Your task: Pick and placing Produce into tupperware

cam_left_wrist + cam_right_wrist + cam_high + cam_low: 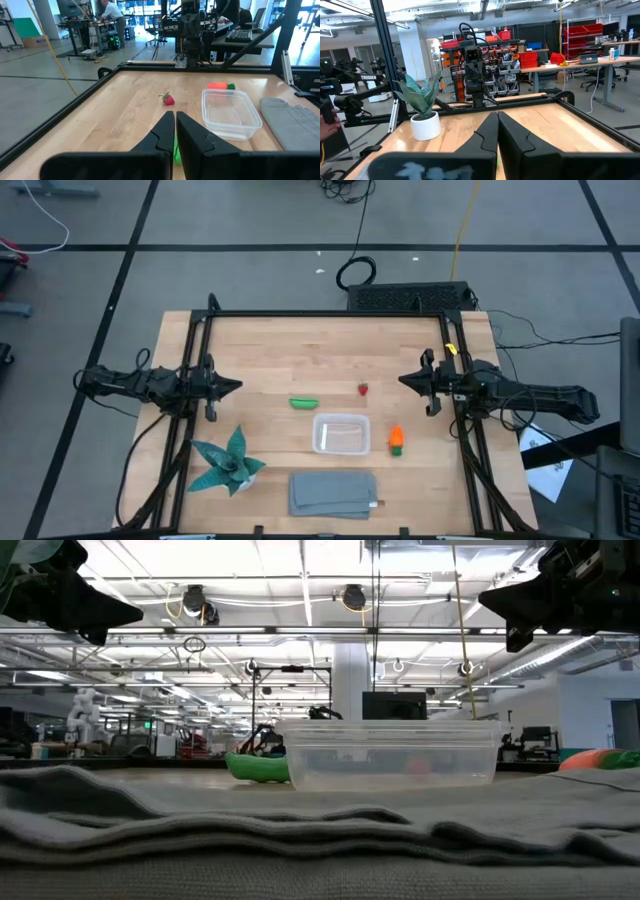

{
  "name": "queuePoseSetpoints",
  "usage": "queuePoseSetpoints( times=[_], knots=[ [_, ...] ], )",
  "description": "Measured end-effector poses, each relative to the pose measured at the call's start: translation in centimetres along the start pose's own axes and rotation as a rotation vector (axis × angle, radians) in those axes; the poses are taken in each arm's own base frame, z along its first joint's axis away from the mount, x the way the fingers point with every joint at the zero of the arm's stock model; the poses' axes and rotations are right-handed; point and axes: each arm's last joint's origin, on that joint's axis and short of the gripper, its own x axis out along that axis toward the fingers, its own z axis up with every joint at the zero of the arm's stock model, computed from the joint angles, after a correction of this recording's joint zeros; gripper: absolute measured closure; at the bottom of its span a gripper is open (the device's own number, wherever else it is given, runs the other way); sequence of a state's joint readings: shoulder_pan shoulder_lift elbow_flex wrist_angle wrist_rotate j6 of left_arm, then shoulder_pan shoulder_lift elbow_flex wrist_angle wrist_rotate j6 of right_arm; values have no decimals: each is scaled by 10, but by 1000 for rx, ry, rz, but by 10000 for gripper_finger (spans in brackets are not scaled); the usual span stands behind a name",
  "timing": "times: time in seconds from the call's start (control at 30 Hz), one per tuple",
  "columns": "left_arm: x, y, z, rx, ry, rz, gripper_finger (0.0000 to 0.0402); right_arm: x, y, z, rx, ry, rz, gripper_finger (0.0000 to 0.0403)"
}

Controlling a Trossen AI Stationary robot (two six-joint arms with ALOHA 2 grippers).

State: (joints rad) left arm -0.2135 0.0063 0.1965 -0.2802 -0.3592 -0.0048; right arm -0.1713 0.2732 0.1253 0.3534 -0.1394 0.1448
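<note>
The clear rectangular plastic tupperware (pixel 341 434) sits empty, well ahead of both pincers. Around it lie the long green pod (pixel 304 403), orange carrot (pixel 396 440) and tiny red strawberry (pixel 363 389). Left pincer (pixel 232 386) and right pincer (pixel 404 381) hover with fingers together, holding nothing; all three pieces remain to place.

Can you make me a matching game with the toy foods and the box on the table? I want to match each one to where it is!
Things:
1. green pod
2. strawberry
3. carrot
4. tupperware

Places and states:
A. beside the container, on the right arm's side
B. empty, just above the grey cloth in the high view
C. on the wood, nearest the left arm
D. tiny and red, on the bare wood past the container

Pairs: 1-C, 2-D, 3-A, 4-B
</note>
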Motion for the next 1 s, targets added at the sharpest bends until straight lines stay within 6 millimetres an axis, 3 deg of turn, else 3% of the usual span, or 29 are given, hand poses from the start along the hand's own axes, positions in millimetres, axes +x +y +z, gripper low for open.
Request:
queuePoseSetpoints(
  times=[0.37, 1.0],
  knots=[
    [0, 0, 1, -3, -6, 0, 380, 0, 0, 0, 0, 0, 0, 403],
    [-1, 0, 17, -84, -168, -2, 380, 0, 0, 0, -11, 0, -5, 403]
  ],
)
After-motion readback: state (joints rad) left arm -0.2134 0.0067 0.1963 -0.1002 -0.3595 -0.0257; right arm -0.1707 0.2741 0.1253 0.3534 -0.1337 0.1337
